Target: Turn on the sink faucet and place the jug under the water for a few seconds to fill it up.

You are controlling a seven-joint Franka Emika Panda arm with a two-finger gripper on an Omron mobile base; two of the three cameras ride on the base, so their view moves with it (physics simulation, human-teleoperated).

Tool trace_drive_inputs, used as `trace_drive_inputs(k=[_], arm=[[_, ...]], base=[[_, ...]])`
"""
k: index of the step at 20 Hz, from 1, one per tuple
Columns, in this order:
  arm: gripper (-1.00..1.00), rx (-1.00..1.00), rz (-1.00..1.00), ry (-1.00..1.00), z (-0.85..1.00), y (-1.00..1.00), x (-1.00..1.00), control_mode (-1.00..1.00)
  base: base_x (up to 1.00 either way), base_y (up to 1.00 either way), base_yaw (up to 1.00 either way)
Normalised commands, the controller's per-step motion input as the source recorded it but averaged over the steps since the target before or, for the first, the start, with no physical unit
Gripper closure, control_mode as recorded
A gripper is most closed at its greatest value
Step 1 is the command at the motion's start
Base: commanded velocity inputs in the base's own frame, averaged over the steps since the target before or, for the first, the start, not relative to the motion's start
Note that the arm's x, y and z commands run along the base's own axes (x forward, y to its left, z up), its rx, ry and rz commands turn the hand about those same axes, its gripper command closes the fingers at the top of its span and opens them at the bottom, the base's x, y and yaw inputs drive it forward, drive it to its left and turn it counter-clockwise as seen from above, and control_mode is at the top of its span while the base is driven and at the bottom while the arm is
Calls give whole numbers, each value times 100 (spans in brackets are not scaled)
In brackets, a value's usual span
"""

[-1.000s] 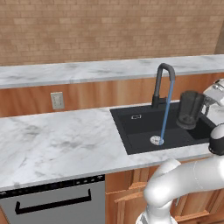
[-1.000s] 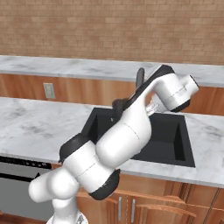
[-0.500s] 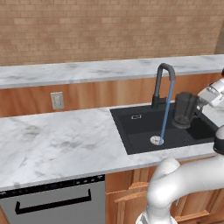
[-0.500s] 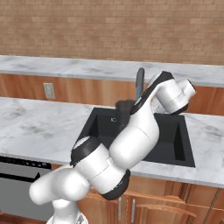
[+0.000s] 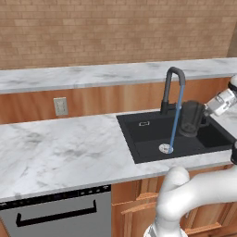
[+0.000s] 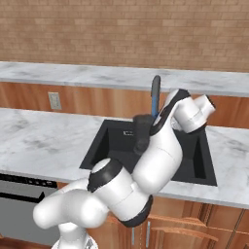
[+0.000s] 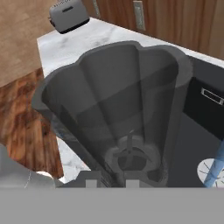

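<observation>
One step of the task looks finished: the water [image 5: 174, 125] runs in a thin blue line from the sink faucet [image 5: 172, 88] down to the round drain. The step in hand, as I judge it, is to bring the jug under this stream.

Nearest, in the hand view, the jug [image 7: 118, 109] is very close before the camera, and the gripper [image 7: 110, 177] is closed tight on its handle. From the left base view the jug [image 5: 190, 118] hangs in the air over the right half of the sink [image 5: 139, 141], just beside the stream but apart from it.

The next move calls for a short sideways shift toward the stream, mouth upward, I think. Open room exists over the basin. Further back, the faucet neck stands near, and the rim could knock it.
</observation>
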Motion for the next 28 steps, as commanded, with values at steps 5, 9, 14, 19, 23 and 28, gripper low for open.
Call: trace_drive_inputs(k=[5, 9, 14, 19, 23, 28], arm=[[100, -2, -12, 0, -8, 0, 50, -100], [100, -3, -11, 0, -14, -3, 39, -100], [100, -3, -9, 0, -18, -7, 32, -100], [100, -1, -9, 0, -12, -6, 45, -100], [100, 0, -9, 0, -9, -12, 39, -100], [100, 0, -4, 0, 0, -15, -4, -100]], base=[[0, 0, 0], [0, 0, 0], [0, 0, 0], [0, 0, 0], [0, 0, 0], [0, 0, 0]])
